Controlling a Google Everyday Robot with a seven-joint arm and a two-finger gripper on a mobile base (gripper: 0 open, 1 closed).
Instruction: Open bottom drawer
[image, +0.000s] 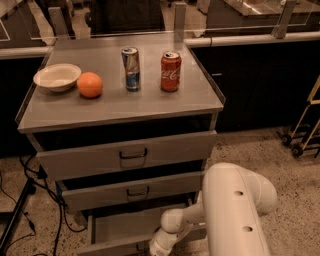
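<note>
The bottom drawer (131, 225) of the grey metal cabinet stands pulled partly out, and its flat grey tray shows from above. Its slim front runs along the lower edge of the camera view, and its handle is partly visible there. My white arm (235, 210) reaches in from the lower right. My gripper (156, 249) is at the drawer's front, at the very bottom edge of the view and mostly cut off.
The medium drawer (134, 192) and the tall top drawer (133, 155) sit above, slightly ajar. On the cabinet top (125, 107) stand a white bowl (57, 76), an orange (90, 84), a blue can (131, 68) and a red cola can (170, 71). Cables (30, 200) lie at the left and a cart's wheels (299, 146) at the right.
</note>
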